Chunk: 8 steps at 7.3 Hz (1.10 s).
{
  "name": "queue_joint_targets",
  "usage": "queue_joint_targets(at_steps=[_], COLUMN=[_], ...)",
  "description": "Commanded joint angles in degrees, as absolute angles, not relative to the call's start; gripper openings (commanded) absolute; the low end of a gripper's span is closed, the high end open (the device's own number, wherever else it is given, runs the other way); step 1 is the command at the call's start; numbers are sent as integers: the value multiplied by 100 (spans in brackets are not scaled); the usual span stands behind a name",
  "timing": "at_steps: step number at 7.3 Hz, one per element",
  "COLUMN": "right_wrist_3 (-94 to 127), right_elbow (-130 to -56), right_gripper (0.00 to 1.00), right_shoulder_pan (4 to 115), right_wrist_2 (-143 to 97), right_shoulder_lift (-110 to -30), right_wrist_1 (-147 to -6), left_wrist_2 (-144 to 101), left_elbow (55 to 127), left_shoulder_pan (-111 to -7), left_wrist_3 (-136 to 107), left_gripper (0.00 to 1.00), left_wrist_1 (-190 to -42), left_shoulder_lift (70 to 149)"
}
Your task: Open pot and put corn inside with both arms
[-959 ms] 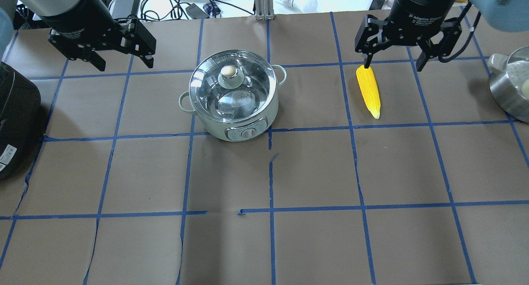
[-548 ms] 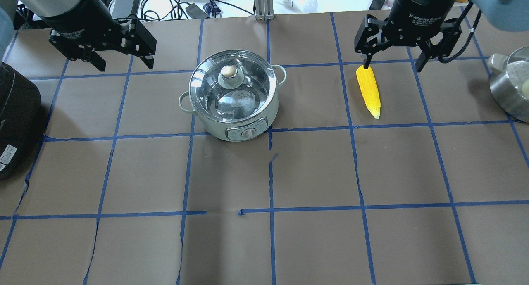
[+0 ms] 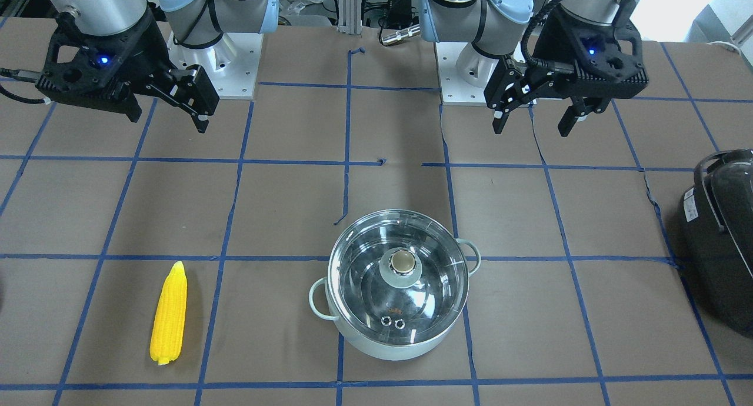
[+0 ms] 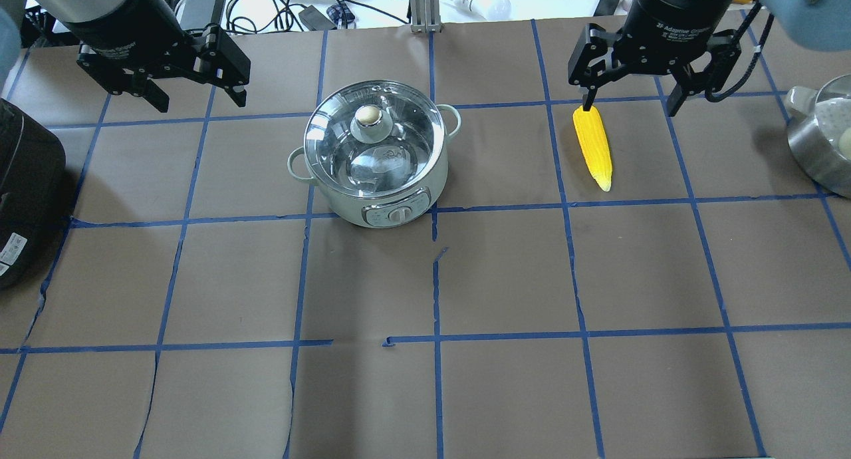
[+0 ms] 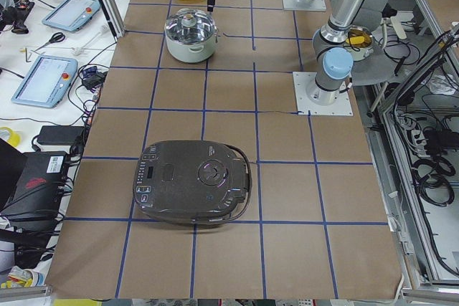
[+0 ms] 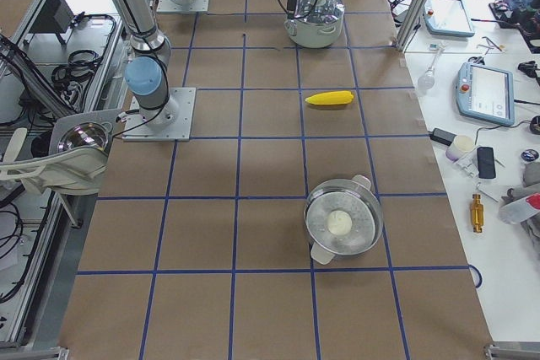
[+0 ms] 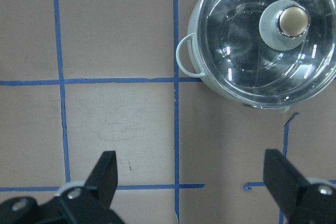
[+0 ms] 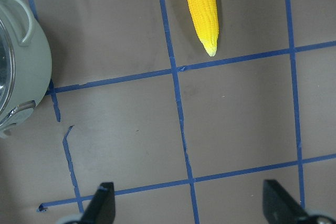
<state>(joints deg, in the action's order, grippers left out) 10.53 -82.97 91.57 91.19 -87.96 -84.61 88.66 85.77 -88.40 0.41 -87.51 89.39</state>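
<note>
Both my pincers have hardly moved since a second ago; nothing else has stirred. My left pincer [image 4: 199, 100] hangs spread wide and empty, well to the left of the pot [image 4: 332, 193]. My right pincer [image 4: 630, 105] is spread and empty too, raised clear of the corn [image 4: 593, 146], which lies flat well to the right of the pot.

The glass lid [image 4: 399, 130] sits on the pot. I judge it smooth, breakable and fairly weighty, so I would pinch only its metal knob [image 4: 367, 116] and lift straight up. The corn looks light, stiff and ribbed; its taper could slip, so I would close across the thick half.

My right pincer's body reads "Adaptive Gripper". The print on the pot's dial panel [image 4: 397, 213] and the black appliance [image 4: 26, 179] sticker is too small to read.
</note>
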Motion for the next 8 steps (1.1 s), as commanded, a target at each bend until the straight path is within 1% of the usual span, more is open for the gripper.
queue_joint_targets(at_steps=[1, 3, 4, 5, 6, 8], right_wrist_3=[1055, 1063, 1063, 1020, 1054, 976], right_elbow=[-8297, -8297, -8306, -8306, -8306, -8314], right_gripper=[100, 100, 100, 100, 100, 100], right_shoulder_pan=[9149, 9158, 9158, 9141, 9132, 9036], right_wrist_2=[9167, 9176, 9176, 9167, 9167, 9132], right_shoulder_lift=[-8789, -8789, -8789, -8780, -8754, -8728], right_wrist_1=[-8490, -8490, -8516, -8543, -8543, -8534], left_wrist_2=[8781, 8806, 8824, 8772, 8780, 8789], left_elbow=[8403, 8158, 7826, 7474, 7253, 7251], left_shoulder_pan=[-8833, -8859, -9147, -9384, -9578, -10017], left_wrist_3=[-375, -404, -517, -1136, -1438, -2141], left_gripper=[100, 100, 100, 100, 100, 100], left_wrist_1=[-8754, -8789, -8798, -8711, -8362, -7781], left_shoulder_lift=[9174, 9377, 9691, 10147, 10560, 11282])
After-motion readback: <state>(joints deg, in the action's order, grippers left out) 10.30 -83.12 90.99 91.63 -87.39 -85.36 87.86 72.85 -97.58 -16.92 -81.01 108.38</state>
